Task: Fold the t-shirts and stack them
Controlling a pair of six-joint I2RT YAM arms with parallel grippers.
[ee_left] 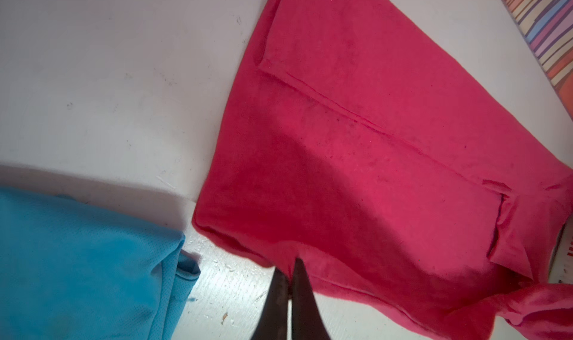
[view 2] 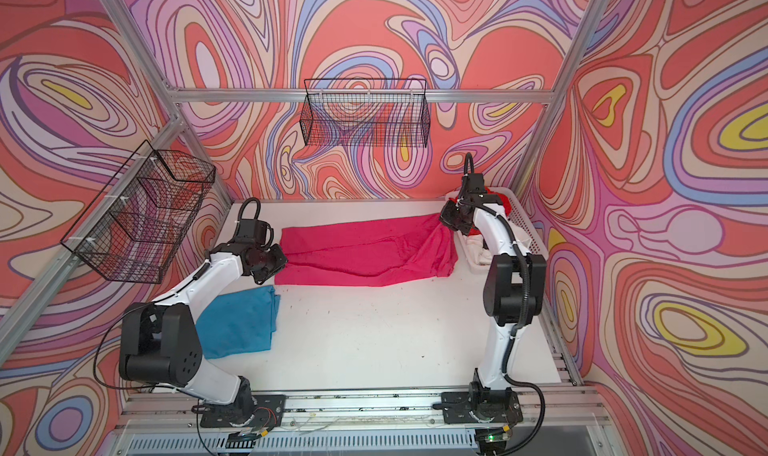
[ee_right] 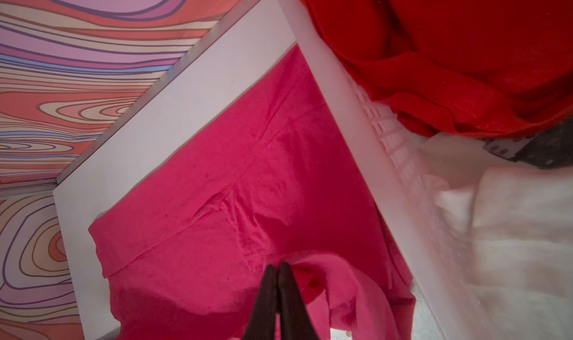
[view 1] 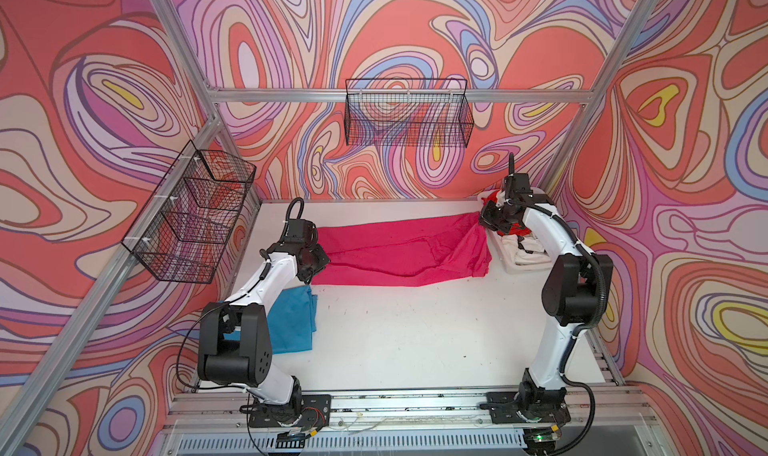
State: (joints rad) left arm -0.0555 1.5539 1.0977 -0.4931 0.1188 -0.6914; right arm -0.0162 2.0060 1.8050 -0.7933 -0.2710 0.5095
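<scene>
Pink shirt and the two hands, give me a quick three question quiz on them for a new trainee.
1. True or false: the left hand is shut on an edge of the pink shirt.
2. Fill in: the right hand is shut on the ___ shirt.
3. Where does the blue shirt lie? A under the pink shirt; B on the table beside the pink shirt; C in the right hand.
Key: 1 true; 2 pink; 3 B.
</scene>
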